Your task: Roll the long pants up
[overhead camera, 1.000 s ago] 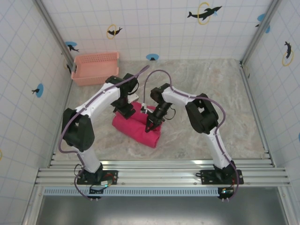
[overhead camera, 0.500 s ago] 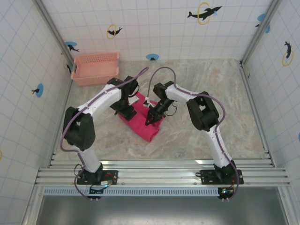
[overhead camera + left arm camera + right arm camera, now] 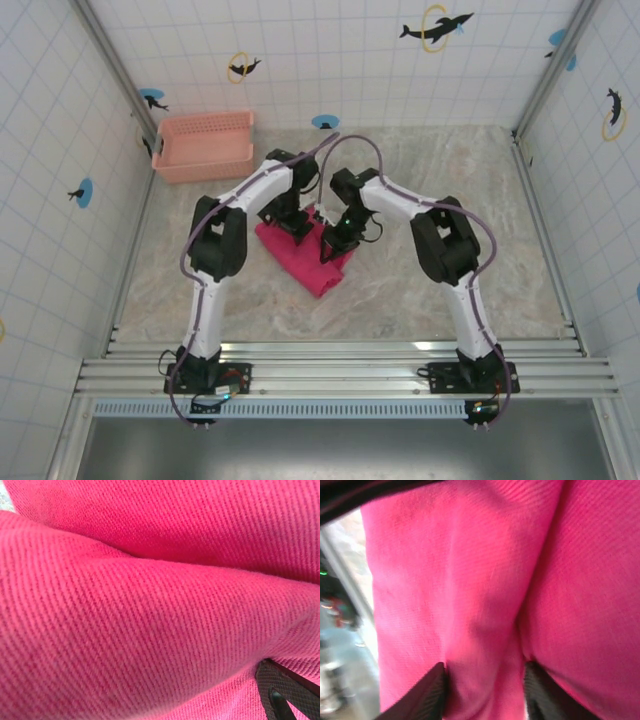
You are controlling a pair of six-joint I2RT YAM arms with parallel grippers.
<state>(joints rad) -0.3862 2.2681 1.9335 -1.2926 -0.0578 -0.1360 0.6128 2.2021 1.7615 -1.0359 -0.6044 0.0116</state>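
Top external: basket (image 3: 200,170) well apart from long pants (image 3: 315,272), where left tool (image 3: 299,231) and right tool (image 3: 327,251) gape.

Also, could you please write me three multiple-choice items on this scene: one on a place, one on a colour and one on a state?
1. Where on the table does the basket stand?
A. near right corner
B. far left corner
C. the middle

2. What colour are the pants?
A. blue
B. white
C. magenta-pink

3. How do the pants lie?
A. bunched in a compact heap
B. spread flat, both legs out
C. draped over the basket

Answers:
1. B: in the top view the basket sits where the far and left walls meet.
2. C: the top view and both wrist views show magenta-pink cloth.
3. A: the top view shows one small heap at the table's middle, apart from the basket.
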